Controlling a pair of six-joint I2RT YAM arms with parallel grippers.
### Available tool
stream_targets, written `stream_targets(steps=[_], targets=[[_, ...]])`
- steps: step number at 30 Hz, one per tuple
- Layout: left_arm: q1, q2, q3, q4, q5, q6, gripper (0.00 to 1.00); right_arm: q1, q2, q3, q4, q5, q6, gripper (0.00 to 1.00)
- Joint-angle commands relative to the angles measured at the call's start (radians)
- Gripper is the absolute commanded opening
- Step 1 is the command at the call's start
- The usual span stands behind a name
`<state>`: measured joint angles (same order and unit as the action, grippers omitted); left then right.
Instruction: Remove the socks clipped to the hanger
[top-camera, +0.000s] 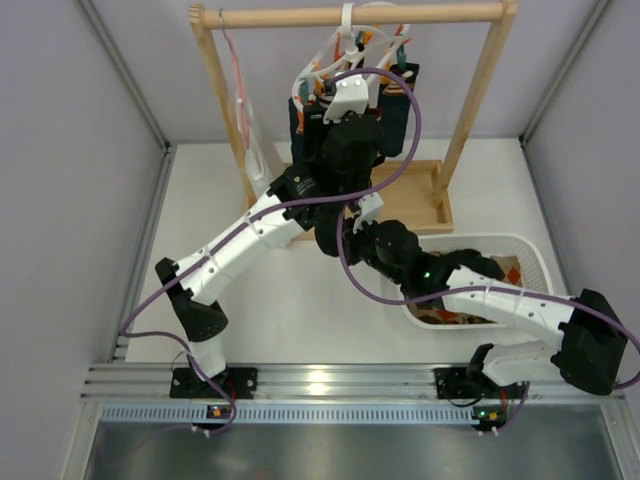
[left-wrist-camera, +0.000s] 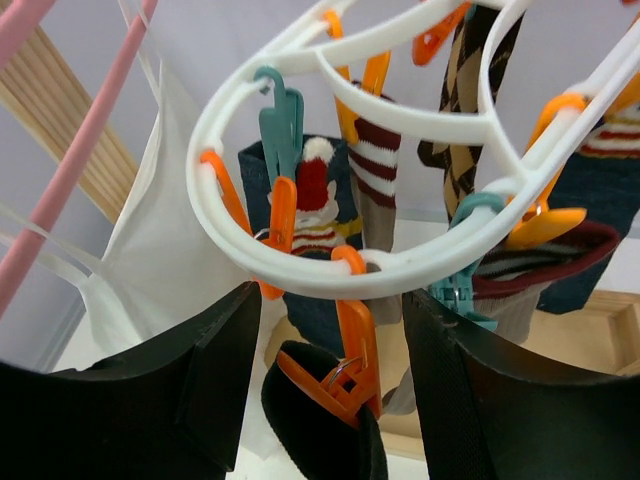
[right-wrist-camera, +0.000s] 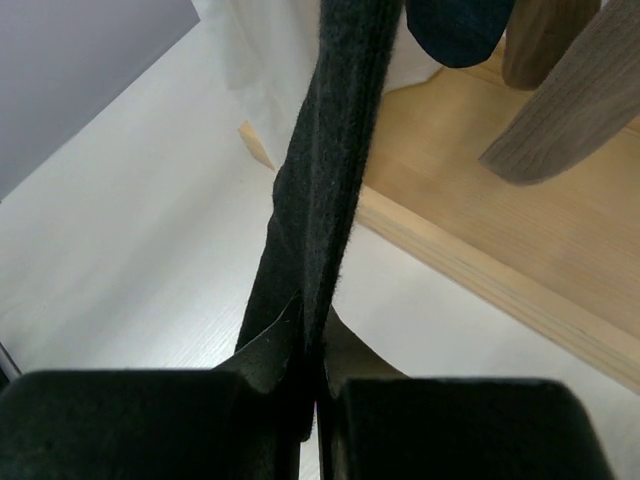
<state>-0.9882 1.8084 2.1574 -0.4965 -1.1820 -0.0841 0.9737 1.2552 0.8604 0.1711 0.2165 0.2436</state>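
Look first at the black fabric sock (left-wrist-camera: 320, 435), low in the middle of the left wrist view. Hangs with its long side going up and down. Is bitten at its top edge by an orange plastic peg (left-wrist-camera: 350, 365), just above. Hangs by that peg from the white plastic oval-loop hanger (left-wrist-camera: 420, 262), curving across the middle of the frame.

Now out to the left gripper (left-wrist-camera: 330, 330). Stands with its black fingers (left-wrist-camera: 150, 400) apart, one at the lower left of the frame and one at the lower right. Has the peg and the sock top right in between. Does not seem to touch either of them yet.

Then down to the right gripper (right-wrist-camera: 312, 350), at the bottom middle of the right wrist view. Is pinched shut on the lower part of, most likely, the same sock. Shows it as a dark strip going straight up to the top of the frame.

Nearest the peg: the left gripper. Nearest the sock's loose end: the right. Probably calls for a squeeze on the peg from the left side, then a pull straight down along the sock's long side. Could tug the whole hanger if pulled too soon.
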Motion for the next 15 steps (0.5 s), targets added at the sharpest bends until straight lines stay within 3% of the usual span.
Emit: stream_targets(steps=[1,9,15], targets=[[0.005,-0.044,-0.047,0.006,-0.024,-0.025,0.63,0.022,0.013,0.051,0.044,0.035,-0.012,0.0],[0.009,-0.047,-0.048,0.007,-0.062,0.013,0.61,0.033,0.064,0.106,0.041,0.04,-0.013,0.0],[0.029,-0.018,-0.008,0.007,-0.057,0.046,0.52,0.046,0.089,0.121,0.034,0.046,-0.024,0.0]])
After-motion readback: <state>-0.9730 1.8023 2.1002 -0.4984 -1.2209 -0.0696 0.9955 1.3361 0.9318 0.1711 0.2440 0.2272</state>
